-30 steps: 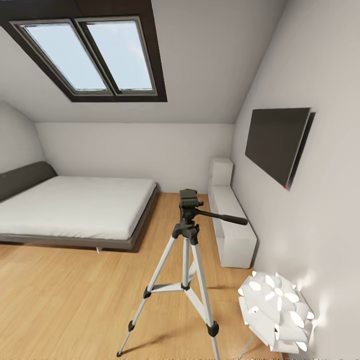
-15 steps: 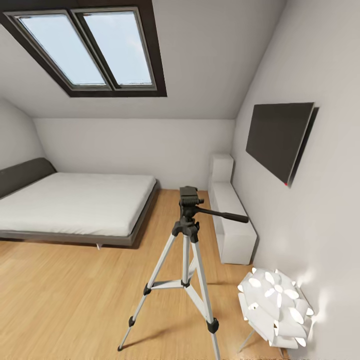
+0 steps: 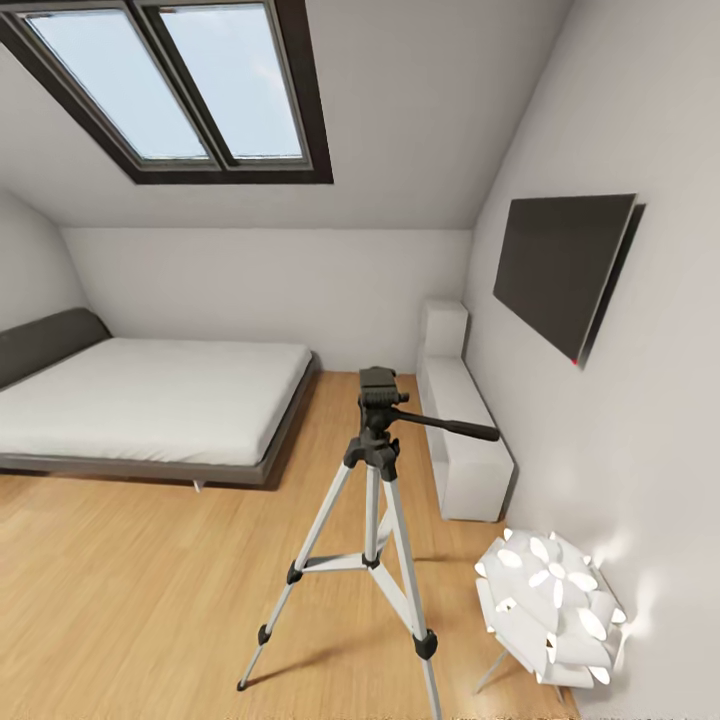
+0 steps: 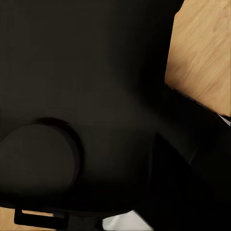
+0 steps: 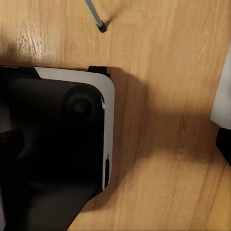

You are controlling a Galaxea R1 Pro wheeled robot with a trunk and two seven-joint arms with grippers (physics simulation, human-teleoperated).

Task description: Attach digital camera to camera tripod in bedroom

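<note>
**Now facing the tripod in the bedroom**

Straight ahead of me the camera tripod [image 3: 372,520] is standing upright on the wood floor [image 3: 130,590], its three silver legs splayed and its black feet planted. Its black head [image 3: 378,390] is sitting bare on top, and the long pan handle [image 3: 450,427] is pointing off toward the wall on my right.

Just beside the tripod, low and to the right, a white flower-shaped lamp [image 3: 550,615] is glowing on thin legs, close against the wall. Behind it a long white cabinet [image 3: 462,440] is running along that same wall, and above it a dark wall TV [image 3: 560,270] is hanging flat, tilted a little in my perspective. Over to the left, well apart from the tripod, the low grey bed [image 3: 150,405] is lying under the sloped ceiling, where a dark-framed skylight [image 3: 175,85] is letting in pale blue sky.

My wrist cameras are looking down — the right one is showing the wood floor, the white-edged black corner of my own base [image 5: 57,144], and one thin silver leg ending in a black foot [image 5: 101,28], though I cannot tell whose leg it is. The left one is staring at a large dark shape [image 4: 86,106], too close and too black to identify, with a strip of floor beyond it.

As for my grippers, I cannot tell from these views whether either one is open, closed, or holding anything.
</note>
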